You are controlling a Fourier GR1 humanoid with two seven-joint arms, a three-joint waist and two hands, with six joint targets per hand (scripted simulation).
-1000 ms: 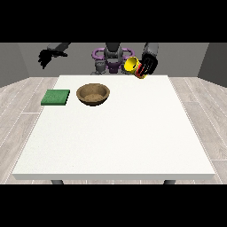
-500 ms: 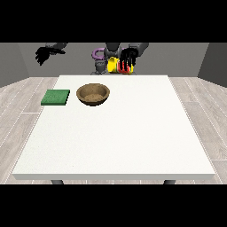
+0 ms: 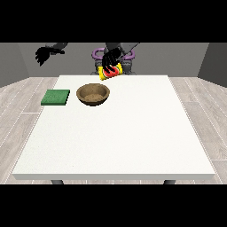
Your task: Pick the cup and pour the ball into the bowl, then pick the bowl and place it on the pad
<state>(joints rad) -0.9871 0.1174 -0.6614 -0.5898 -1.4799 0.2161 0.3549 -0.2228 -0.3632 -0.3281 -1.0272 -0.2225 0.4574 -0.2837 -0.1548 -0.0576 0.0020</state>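
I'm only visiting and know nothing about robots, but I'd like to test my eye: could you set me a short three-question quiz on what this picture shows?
1. True or false: the green pad lies on the table at the view's left of the brown bowl.
2. What does the hand at the view's right hold? A) a spoon B) the yellow and red cup C) the bowl
3. Fill in: the hand at the view's left holds ____.

Key: 1 true; 2 B, the cup is held tilted above the table's far edge, up and to the right of the bowl; 3 nothing, it is raised off the table.
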